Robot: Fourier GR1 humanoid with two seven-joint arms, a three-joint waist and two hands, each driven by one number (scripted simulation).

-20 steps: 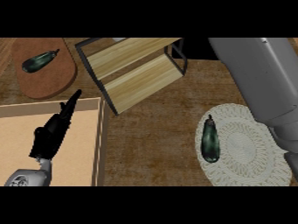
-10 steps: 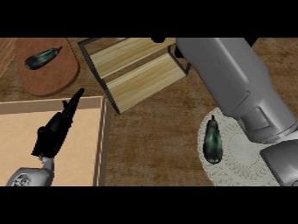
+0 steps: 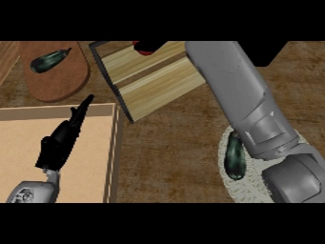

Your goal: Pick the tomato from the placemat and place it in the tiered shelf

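Observation:
A small patch of red, the tomato (image 3: 145,51), shows at the top edge of the view, above the far end of the tiered shelf (image 3: 154,81), which has pale wood slats in a black frame. My right hand (image 3: 155,45) is curled over the tomato and is mostly cut off by the view's edge. Its grey forearm runs down across the round white woven placemat (image 3: 244,193) at the lower right. My left hand (image 3: 61,141) rests open, fingers straight, over the cardboard box.
A dark green vegetable (image 3: 235,159) lies on the placemat beside my right forearm. Another (image 3: 49,61) lies on an oval wooden board (image 3: 65,85) at the upper left. The open cardboard box (image 3: 113,143) fills the lower left.
My right arm has swung left and away across the counter, from right of the shelf to the shelf's far end, and the red tomato now shows under the hand. The left hand has stayed put.

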